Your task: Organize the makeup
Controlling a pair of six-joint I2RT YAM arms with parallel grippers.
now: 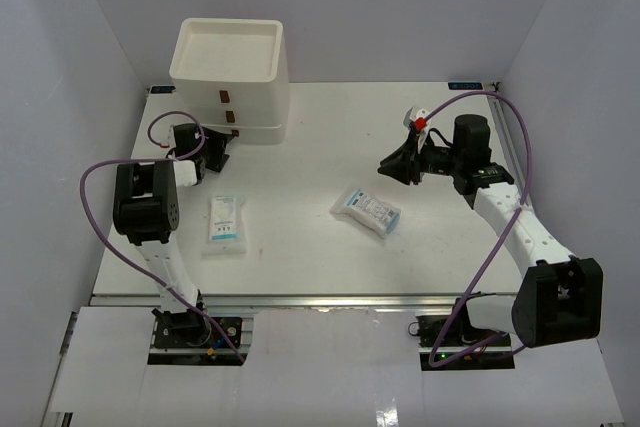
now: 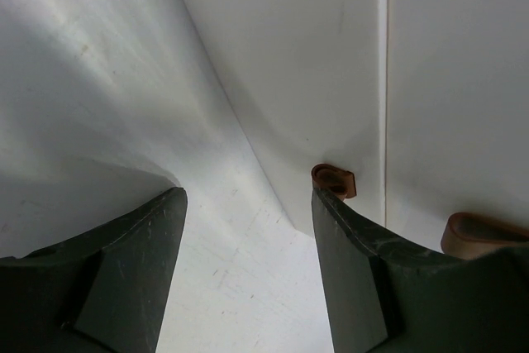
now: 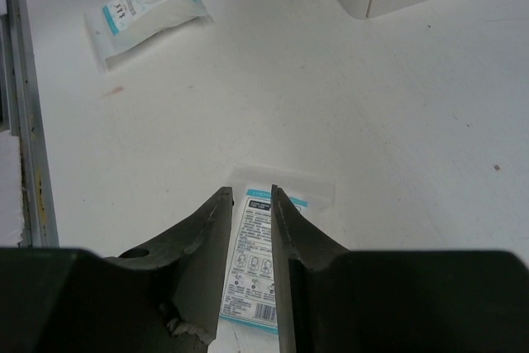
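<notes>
The left gripper [image 2: 248,204] is being held wide apart, on nothing, just beside a brown handle [image 2: 335,179] of the white drawer box [image 1: 230,67]. The right gripper [image 3: 250,196] is being held nearly together, gripping nothing, above one sachet pack [image 3: 254,262] lying on the table [image 1: 300,247]. A second sachet pack [image 1: 226,219] is lying near the left arm.

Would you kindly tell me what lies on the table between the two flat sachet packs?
Nothing: the top view shows only bare table between the left pack and the right pack.

Sachet [image 3: 252,237] print illegibly small
</notes>
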